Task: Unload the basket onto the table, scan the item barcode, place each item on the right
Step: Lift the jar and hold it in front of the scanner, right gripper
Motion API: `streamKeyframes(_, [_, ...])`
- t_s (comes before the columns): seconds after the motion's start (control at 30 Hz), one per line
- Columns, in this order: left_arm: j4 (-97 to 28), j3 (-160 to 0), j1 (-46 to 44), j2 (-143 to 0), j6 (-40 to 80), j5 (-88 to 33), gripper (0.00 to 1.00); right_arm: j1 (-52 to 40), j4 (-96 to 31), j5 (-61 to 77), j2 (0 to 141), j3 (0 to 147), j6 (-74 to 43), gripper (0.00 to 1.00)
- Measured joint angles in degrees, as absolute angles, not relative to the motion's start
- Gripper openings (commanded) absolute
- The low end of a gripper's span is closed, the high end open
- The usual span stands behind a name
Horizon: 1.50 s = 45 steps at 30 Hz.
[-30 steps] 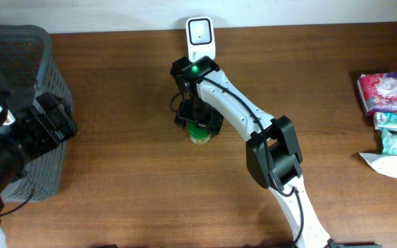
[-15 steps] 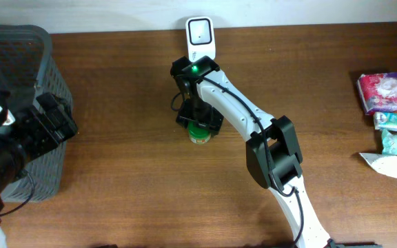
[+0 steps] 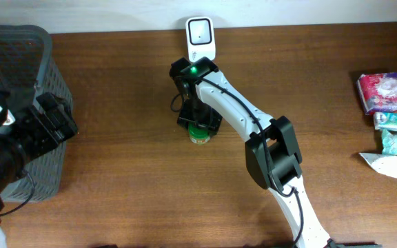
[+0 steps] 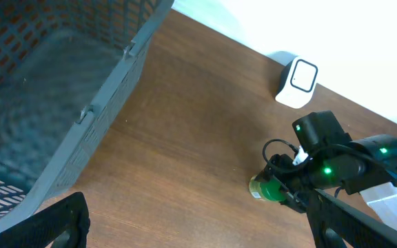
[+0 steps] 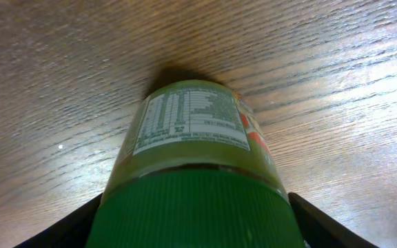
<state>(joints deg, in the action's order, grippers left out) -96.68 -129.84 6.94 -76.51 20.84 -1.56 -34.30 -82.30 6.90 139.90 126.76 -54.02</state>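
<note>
Center top of overhead frame, right gripper (image 3: 198, 124) straddles green-lidded bottle (image 5: 191, 138) below scanner (image 3: 200, 36); clamped or not, cannot tell. Left gripper (image 4: 198, 217) wide open, empty.

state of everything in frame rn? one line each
bottle: upright on the table, green cap on
right pincer: straddling the bottle's cap, grip unclear
left pincer: open, holding nothing
scanner: standing at the table's back edge
basket: upright, open top
packets: lying at the table's right side
</note>
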Motion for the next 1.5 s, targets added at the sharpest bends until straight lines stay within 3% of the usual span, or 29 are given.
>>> streamKeyframes(0.17, [-96.7, -129.8, 6.9, -76.5, 20.8, -1.6, 0.99, -34.3, -82.0, 6.9, 139.9, 125.6, -54.1, 0.65])
streamKeyframes(0.53, [-96.7, -129.8, 6.9, -76.5, 20.8, -1.6, 0.99, -33.1, -83.3, 9.7, 139.9, 126.1, -52.2, 0.63])
streamKeyframes(1.03, [-96.7, -129.8, 6.9, -76.5, 20.8, -1.6, 0.99, -9.5, -84.1, 59.0, 139.9, 130.4, -34.9, 0.59])
streamKeyframes(1.23, [-96.7, -129.8, 6.9, -76.5, 20.8, -1.6, 0.99, -8.3, -84.0, 72.4, 139.9, 130.4, -32.7, 0.59])
streamKeyframes(1.5, [-96.7, -129.8, 6.9, -76.5, 20.8, -1.6, 0.99, -8.4, -83.9, 76.8, 139.9, 130.4, -32.5, 0.59])
